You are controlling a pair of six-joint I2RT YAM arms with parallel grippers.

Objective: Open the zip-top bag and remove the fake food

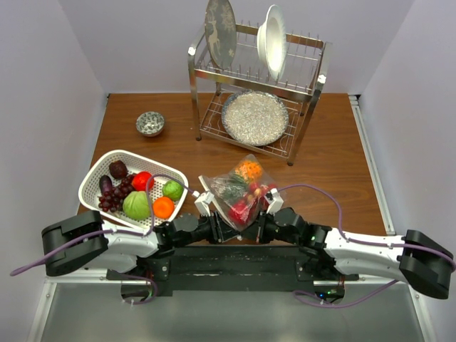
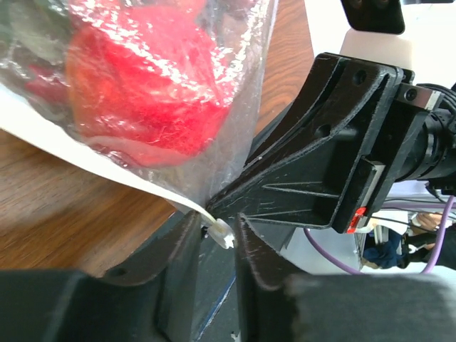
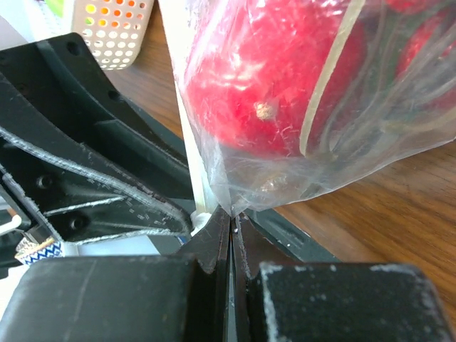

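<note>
The right gripper has its fingers pressed together on a thin fold of the zip-top bag, at the bag's 6 o'clock in the top view. The left gripper, between 6 and 7 o'clock, stands slightly parted with the end of the white zip strip in the gap. The bag lies on the table with the fake food inside, red pieces nearest the fingers. A white basket sits at 9 o'clock and a dish rack at 12.
</note>
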